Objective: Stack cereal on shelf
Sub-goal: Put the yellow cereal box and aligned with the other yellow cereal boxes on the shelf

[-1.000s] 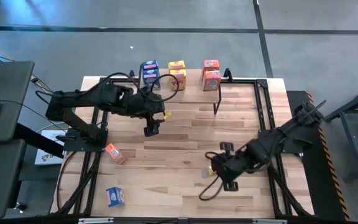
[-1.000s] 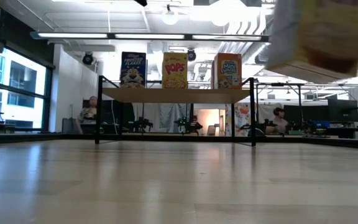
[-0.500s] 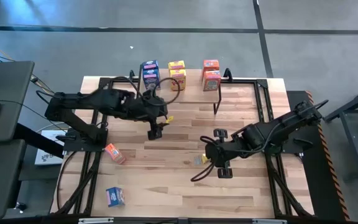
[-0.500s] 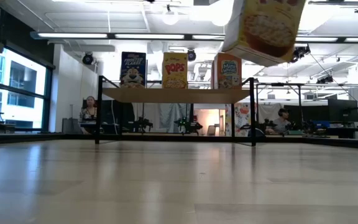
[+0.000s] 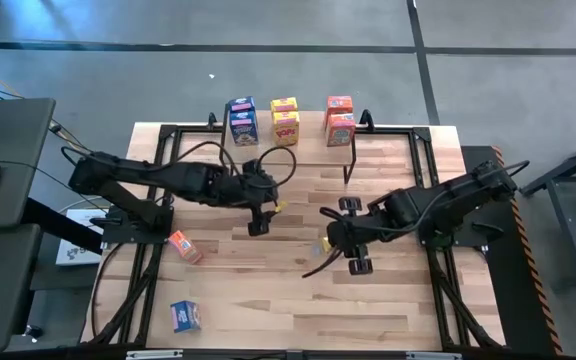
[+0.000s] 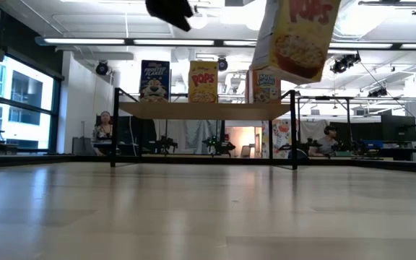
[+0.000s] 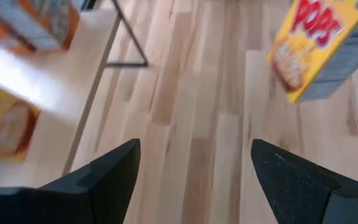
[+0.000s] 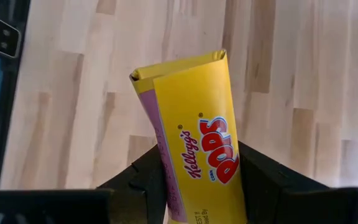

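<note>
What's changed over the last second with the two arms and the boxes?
The right gripper, shut on a yellow cereal box, carried it toward the table's middle. The open left gripper swung out to meet it. The shelf and its boxes stayed put.

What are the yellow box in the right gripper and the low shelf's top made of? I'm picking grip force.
The yellow cereal box, pinched in the right gripper, looks like thin printed cardboard, going by its folded end flap. The shelf top seems pale matt wood, judging by its colour, on thin black legs, probably metal.
</note>
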Motion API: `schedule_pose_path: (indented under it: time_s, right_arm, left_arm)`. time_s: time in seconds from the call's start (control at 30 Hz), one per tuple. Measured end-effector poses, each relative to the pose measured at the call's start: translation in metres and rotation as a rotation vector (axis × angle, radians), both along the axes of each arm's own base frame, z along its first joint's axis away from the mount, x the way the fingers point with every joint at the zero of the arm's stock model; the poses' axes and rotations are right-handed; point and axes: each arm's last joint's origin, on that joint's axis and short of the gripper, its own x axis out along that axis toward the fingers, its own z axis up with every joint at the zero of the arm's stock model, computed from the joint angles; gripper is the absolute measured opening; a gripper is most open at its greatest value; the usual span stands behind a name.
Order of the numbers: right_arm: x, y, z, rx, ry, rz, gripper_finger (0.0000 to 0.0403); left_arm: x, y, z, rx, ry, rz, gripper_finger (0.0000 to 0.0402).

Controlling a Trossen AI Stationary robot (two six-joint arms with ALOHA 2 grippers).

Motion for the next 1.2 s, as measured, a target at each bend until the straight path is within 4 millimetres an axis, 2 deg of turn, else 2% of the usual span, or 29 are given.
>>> schedule_pose_path:
  time_s: [0.23,0.43,0.57,0.77,1.2]
  right_arm:
    - [0.006,-0.019,0.0,-0.021,0.0,-0.023,0.0147]
    - [0.012,-0.037,0.0,-0.044,-0.008,-0.041,0.0147]
    - [0.015,-0.05,0.001,-0.047,-0.014,-0.077,0.0147]
    - [0.019,-0.066,0.001,-0.043,-0.031,-0.13,0.0147]
    - [0.032,-0.072,0.008,0.041,-0.162,-0.123,0.0147]
  left_arm:
    - [0.008,-0.007,-0.026,0.005,-0.085,-0.04,0.0298]
    - [0.015,-0.01,-0.033,-0.052,-0.191,-0.124,0.0298]
    - [0.018,-0.013,-0.031,-0.084,-0.236,-0.185,0.0298]
    - [0.019,-0.012,-0.029,-0.08,-0.26,-0.187,0.0298]
    - [0.023,-0.005,-0.03,-0.096,-0.288,-0.144,0.0298]
